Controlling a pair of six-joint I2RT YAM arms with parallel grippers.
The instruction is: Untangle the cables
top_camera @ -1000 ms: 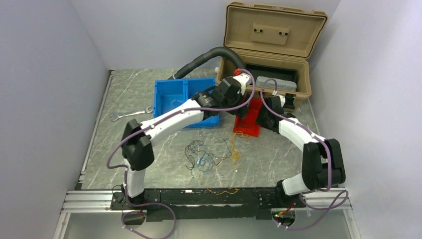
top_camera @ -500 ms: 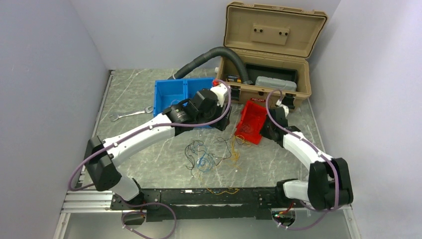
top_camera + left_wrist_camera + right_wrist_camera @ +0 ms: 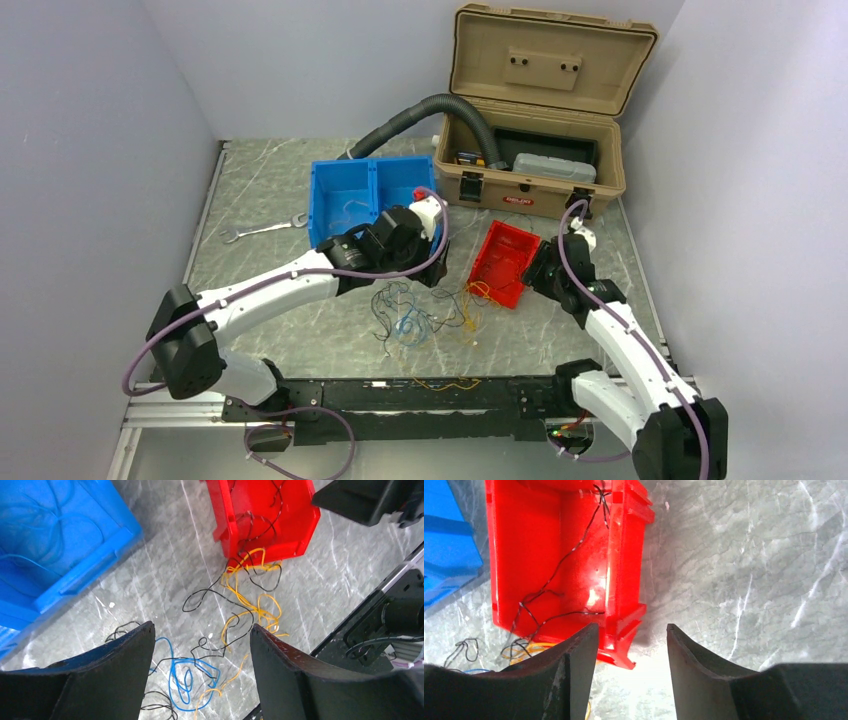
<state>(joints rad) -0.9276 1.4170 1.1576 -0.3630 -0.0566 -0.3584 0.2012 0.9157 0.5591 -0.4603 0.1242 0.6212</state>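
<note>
A loose tangle of thin cables (image 3: pixel 420 312) in black, blue and yellow lies on the marble table in front of the arms. In the left wrist view blue loops (image 3: pixel 182 672) and yellow strands (image 3: pixel 255 602) cross black ones. My left gripper (image 3: pixel 425 272) hovers over the tangle's far edge, open and empty (image 3: pixel 202 630). A red bin (image 3: pixel 503 262) holds thin black cables (image 3: pixel 559 575). My right gripper (image 3: pixel 540 272) is open and empty (image 3: pixel 632 632) at the bin's right edge, its left finger over the bin's near corner.
A blue two-compartment bin (image 3: pixel 370 195) with faint blue wire sits behind the left gripper. A tan toolbox (image 3: pixel 540 110) stands open at the back, a corrugated hose (image 3: pixel 410 115) running into it. A wrench (image 3: pixel 262 230) lies at the left. A black rail (image 3: pixel 420 395) borders the near edge.
Both arms have drawn back toward the near side. The left gripper moved from the toolbox down to the tangle. The red bin lies flatter; the right gripper retreated to its right edge.
</note>
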